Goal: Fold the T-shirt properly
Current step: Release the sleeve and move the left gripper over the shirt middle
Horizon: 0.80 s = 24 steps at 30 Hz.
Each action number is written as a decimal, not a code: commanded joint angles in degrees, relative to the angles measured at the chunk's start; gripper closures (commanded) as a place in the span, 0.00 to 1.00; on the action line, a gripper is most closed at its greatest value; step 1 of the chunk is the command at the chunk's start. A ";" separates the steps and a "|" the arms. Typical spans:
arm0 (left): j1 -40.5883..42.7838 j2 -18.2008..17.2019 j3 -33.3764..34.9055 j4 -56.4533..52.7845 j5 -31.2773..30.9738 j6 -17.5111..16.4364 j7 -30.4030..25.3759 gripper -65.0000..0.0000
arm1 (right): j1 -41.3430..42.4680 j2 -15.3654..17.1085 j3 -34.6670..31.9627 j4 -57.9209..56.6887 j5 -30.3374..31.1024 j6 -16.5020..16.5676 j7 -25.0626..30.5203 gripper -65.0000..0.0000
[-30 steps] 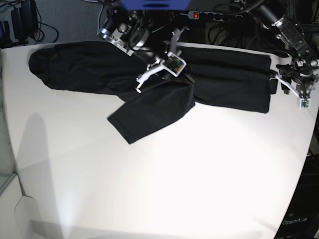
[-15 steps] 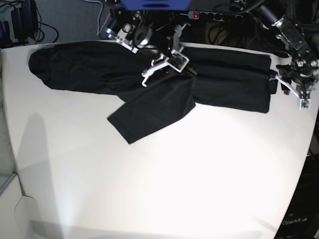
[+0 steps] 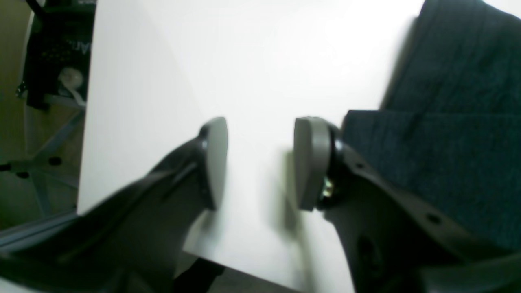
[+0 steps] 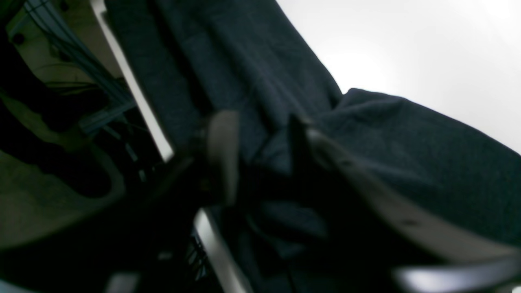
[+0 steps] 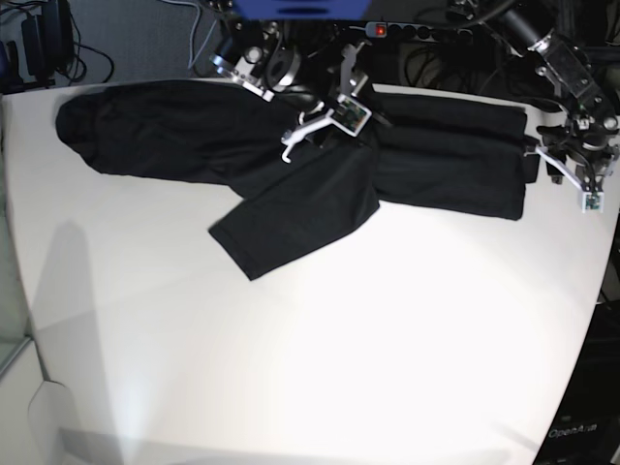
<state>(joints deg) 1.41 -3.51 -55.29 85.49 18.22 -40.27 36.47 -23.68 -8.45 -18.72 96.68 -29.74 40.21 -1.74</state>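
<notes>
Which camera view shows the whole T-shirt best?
The base view: the T-shirt lies there in full, spread along the table's far edge. The left wrist view shows only one fabric end beside the open left gripper; the right wrist view shows blurred folds.

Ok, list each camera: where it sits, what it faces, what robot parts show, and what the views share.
Base: high, looking down the white table at the T-shirt; both arms show.
Left wrist: behind the open left gripper, facing the table edge and the shirt's end.
Right wrist: behind the right gripper, just above the shirt.
Shared: T-shirt and table appear in all three.
</notes>
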 commanded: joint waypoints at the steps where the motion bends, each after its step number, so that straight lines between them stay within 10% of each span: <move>1: -0.57 -0.84 0.03 1.14 -0.68 0.27 -0.82 0.60 | -0.10 -0.55 -0.49 0.68 0.68 -0.21 1.61 0.52; 6: -0.49 -1.11 -0.14 1.32 -0.68 0.27 -0.73 0.60 | -0.10 -0.55 -0.05 0.68 0.68 -0.21 1.61 0.34; 17: -8.49 -1.37 0.39 1.41 -0.24 0.27 -0.56 0.51 | 7.64 -0.04 21.49 2.88 0.59 -0.21 1.61 0.39; 24: -14.11 -0.84 14.28 1.41 -0.33 0.27 -0.47 0.51 | 8.87 4.45 36.26 3.67 0.95 -0.21 1.61 0.39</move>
<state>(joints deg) -11.35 -3.99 -41.08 85.82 18.74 -39.94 37.32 -15.09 -4.45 17.50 99.18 -29.47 40.25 -1.37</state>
